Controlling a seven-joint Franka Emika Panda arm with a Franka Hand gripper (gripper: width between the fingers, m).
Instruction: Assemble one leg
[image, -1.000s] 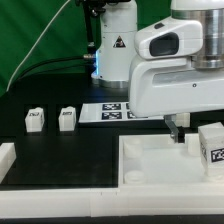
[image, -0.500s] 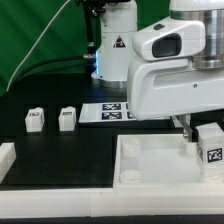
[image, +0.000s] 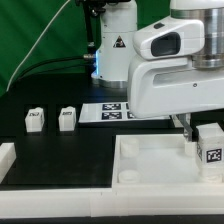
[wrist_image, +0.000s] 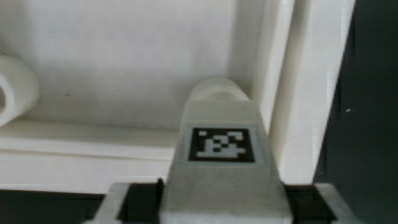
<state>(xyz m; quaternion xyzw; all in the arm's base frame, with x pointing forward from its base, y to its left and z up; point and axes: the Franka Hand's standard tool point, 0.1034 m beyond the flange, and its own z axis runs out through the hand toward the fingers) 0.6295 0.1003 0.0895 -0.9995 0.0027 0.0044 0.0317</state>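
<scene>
My gripper (wrist_image: 221, 197) is shut on a leg (wrist_image: 221, 125), a stubby white block with a black-and-white tag facing the wrist camera. The dark fingers (wrist_image: 143, 200) press on both of its sides. In the exterior view the gripper (image: 198, 130) holds this leg (image: 211, 146) over the right part of the large white tray (image: 150, 165), near a corner. The wrist view shows the tray's floor and raised rim (wrist_image: 294, 60) below the leg, and a round socket (wrist_image: 15, 90) at the picture's edge. Two more legs (image: 34, 120) (image: 67, 119) stand on the black table at the exterior view's left.
The marker board (image: 112, 111) lies on the table behind the tray. The arm's white base (image: 113, 45) stands at the back. A white bar (image: 6, 155) lies at the exterior view's left edge, and another (image: 55, 203) along the front.
The gripper closed on the leg over the tray half a second ago. They have stayed still since.
</scene>
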